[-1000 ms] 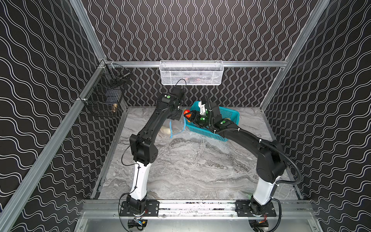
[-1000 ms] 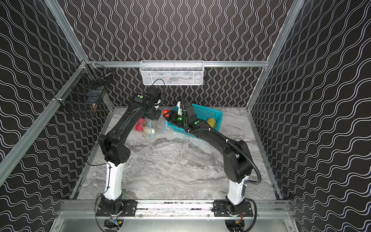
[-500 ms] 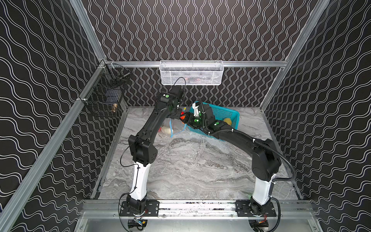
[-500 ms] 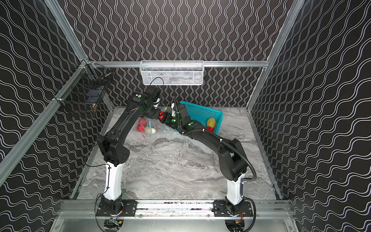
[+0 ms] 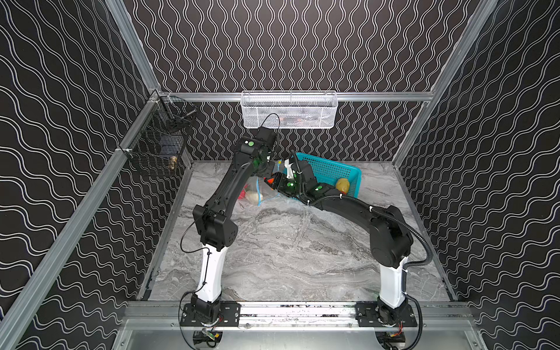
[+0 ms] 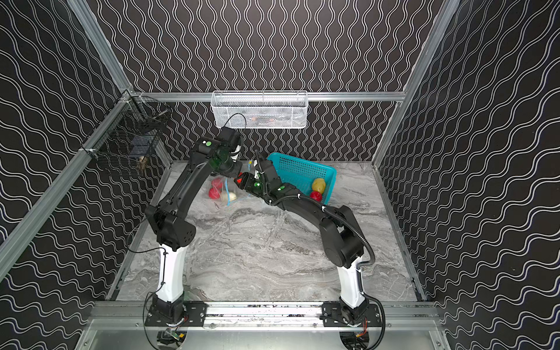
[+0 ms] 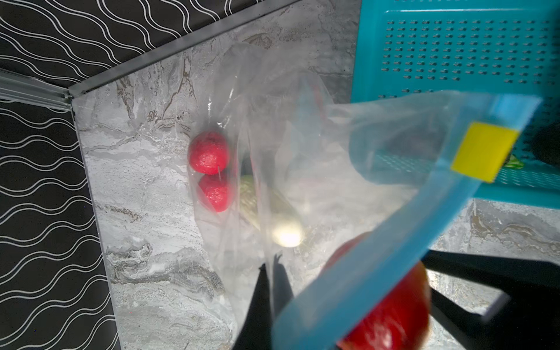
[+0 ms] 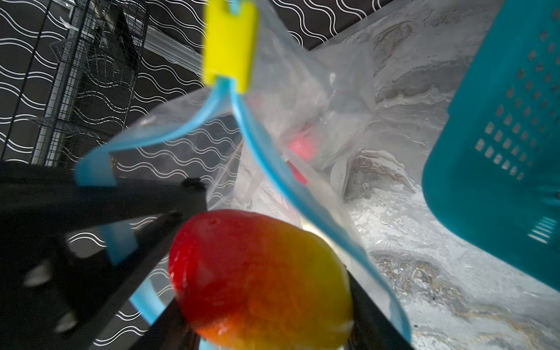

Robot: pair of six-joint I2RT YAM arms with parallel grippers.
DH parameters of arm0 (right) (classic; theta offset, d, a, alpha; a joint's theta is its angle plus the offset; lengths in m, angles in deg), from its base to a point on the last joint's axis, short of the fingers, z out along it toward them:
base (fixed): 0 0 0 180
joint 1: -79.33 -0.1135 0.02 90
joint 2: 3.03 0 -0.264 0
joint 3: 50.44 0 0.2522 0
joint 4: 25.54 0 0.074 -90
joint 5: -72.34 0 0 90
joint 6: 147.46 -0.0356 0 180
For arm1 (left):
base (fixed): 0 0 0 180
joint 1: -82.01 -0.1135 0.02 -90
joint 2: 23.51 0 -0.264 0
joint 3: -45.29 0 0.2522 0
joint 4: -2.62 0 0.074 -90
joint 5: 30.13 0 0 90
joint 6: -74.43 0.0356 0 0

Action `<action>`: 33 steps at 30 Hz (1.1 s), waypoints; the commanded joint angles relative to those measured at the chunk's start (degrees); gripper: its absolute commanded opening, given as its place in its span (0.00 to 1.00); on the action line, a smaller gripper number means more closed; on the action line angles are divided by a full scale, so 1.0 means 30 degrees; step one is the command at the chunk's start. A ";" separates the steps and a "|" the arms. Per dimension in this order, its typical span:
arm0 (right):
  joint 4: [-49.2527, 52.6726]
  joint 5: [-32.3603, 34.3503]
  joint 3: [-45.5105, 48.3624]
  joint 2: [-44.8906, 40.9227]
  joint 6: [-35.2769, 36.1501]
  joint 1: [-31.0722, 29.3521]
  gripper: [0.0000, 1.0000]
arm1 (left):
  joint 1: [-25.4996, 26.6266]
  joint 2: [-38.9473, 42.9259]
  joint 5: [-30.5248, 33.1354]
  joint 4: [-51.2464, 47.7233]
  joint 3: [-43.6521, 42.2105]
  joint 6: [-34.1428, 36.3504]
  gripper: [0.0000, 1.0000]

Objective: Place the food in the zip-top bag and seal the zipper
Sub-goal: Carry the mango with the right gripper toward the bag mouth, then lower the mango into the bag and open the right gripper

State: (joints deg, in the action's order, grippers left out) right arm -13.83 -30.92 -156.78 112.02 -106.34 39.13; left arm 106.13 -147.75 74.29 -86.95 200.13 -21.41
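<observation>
In both top views the zip-top bag (image 5: 263, 191) is seen as a clear, crinkled film lying on the marble table (image 5: 288, 248) just beside the teal basket (image 5: 333, 171); two red round pieces (image 6: 217, 183) and a white-green long piece (image 6: 231, 196) are made out through it, while a yellow-brown potato (image 6: 318, 184) and another red piece (image 6: 315, 196) lie in the basket. The red-and-yellow fruit (image 5: 268, 181) is shown there only as a red-orange spot at the bag's mouth, and the jaws of both arms are covered from above by the wrists. In the left wrist view the zipper (image 7: 394, 242) is seen as a light blue strip running aslant across the picture, blurred by nearness, with the yellow slider (image 7: 485, 153) at its far end; the left gripper (image 7: 270, 263) is closed, its fingers (image 7: 257, 303) pressed together on the clear film just below the strip, and the mouth end is held raised above the table. The fruit is half hidden behind the strip. In the right wrist view the mouth is seen open, its two blue lips parting below the slider; the fruit is clamped in the right gripper (image 8: 266, 312) and is placed between the lips. The right gripper's fingers (image 8: 366, 306) are cut off by the picture's edge, and the pieces deeper in the bag are reduced to pink blurs
</observation>
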 commanded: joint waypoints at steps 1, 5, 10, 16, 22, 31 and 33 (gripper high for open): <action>-0.0880 -0.0405 -0.0365 0.0296 -0.0229 -0.0126 0.52 | -0.0036 0.0165 -0.0103 -0.0190 0.0199 0.0129 0.00; -0.0754 -0.0493 -0.0819 0.0695 -0.0201 -0.0184 0.69 | -0.0037 0.0273 -0.0243 -0.0178 0.0117 0.0061 0.00; 0.1102 0.0639 -0.2042 0.1084 0.0371 -0.0338 0.78 | -0.0018 0.0358 -0.0286 -0.0135 -0.0093 0.0045 0.00; 0.1250 0.0631 -0.2242 0.1211 0.0298 -0.0338 0.85 | -0.0034 0.0379 -0.0460 -0.0102 -0.0158 -0.0029 0.00; 0.0281 0.0648 -0.1362 0.0528 0.0164 -0.0367 0.83 | -0.0039 0.0379 -0.0259 -0.0049 -0.0201 0.0037 0.00; -0.0022 0.1192 -0.0369 -0.0655 0.0355 -0.0424 0.78 | -0.0023 0.0513 0.0036 0.0247 -0.0533 -0.0017 0.00; 0.0008 0.1295 -0.0148 -0.0912 0.0412 -0.0423 0.78 | -0.0018 0.0470 0.0158 0.0265 -0.0585 -0.0014 0.00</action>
State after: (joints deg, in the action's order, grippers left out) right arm -11.29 -27.86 -157.87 110.66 -105.84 38.01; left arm 106.13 -146.70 74.29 -86.84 198.51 -21.41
